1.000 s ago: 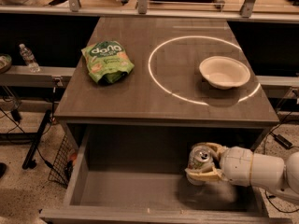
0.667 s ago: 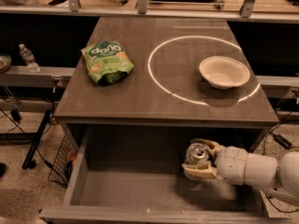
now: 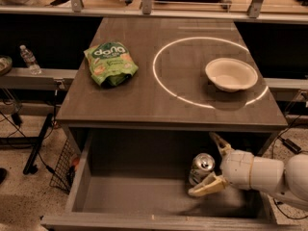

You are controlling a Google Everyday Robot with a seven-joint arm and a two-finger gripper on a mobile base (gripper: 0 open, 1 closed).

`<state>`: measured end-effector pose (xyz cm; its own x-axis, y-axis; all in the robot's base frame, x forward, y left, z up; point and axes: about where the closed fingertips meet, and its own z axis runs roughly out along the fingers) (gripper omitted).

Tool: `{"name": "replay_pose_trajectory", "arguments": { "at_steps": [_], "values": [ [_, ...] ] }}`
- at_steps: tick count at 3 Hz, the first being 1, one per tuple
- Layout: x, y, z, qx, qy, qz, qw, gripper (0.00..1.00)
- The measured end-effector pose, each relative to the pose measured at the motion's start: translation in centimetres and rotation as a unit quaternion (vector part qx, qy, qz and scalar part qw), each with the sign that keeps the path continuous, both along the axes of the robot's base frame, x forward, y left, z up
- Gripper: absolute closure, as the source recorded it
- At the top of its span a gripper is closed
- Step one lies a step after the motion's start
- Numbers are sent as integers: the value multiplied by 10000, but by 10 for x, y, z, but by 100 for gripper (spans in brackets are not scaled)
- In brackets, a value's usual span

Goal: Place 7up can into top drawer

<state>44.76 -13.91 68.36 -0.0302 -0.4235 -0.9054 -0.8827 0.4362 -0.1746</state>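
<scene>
The top drawer [image 3: 134,198] stands pulled out below the desk [image 3: 144,105], and the 7up can [image 3: 204,160] sits inside it, toward the right rear of the grey floor, its shiny top facing up and tipped slightly toward the camera. The gripper [image 3: 202,166] reaches in from the right with its fingers spread to either side of the can. The upper finger is clear of the can and the lower one lies by its base, so we judge the can released, or very nearly so. We cannot tell whether the can's base sits flat on the floor. The step in hand is therefore the let-go and withdrawal. To do it well, we keep the fingers wide and draw the gripper back along the line of its own reach, toward the right and front, so that neither finger sweeps across the can. A light, empty-looking can probably topples or rolls at a small nudge, and the lower finger is the likelier offender. We also mind the desk's front edge, which overhangs the rear of the drawer, and rise only once clear of it. The green snack bag [image 3: 110,64] and the white bowl [image 3: 231,74] on the desktop play no part.
</scene>
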Motion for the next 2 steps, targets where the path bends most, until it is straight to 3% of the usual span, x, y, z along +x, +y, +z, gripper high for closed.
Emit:
{"name": "replay_pose_trajectory", "arguments": {
  "at_steps": [1, 2],
  "values": [
    [-2, -14, 7, -195, 133, -117, 9997, 0],
    [-3, -34, 26, -439, 228, -214, 9985, 11]
  ]
}}
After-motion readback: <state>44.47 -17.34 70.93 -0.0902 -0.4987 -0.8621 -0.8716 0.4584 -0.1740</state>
